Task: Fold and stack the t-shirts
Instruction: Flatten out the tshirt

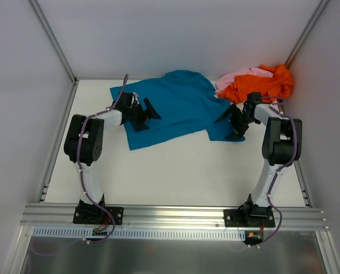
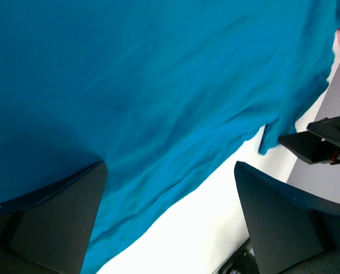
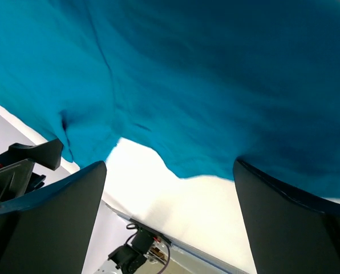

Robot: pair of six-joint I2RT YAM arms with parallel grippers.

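Both claws open over the teal shirt, set to take its edges.

My left claw [image 1: 144, 113] and right claw [image 1: 231, 125] hung spread, holding nothing, at either side of the teal-blue t-shirt [image 1: 175, 103] lying flat mid-frame on the table [image 1: 175, 171]. The orange t-shirt [image 1: 261, 87] and pink t-shirt [image 1: 235, 77] sat heaped upper right. I judged both should pinch matching corners and fold together. No writing showed; any neck tag was possibly tucked under.

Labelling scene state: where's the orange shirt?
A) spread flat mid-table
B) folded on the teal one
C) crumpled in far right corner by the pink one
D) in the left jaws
C: the orange shirt lies crumpled in the far right corner against the pink shirt.
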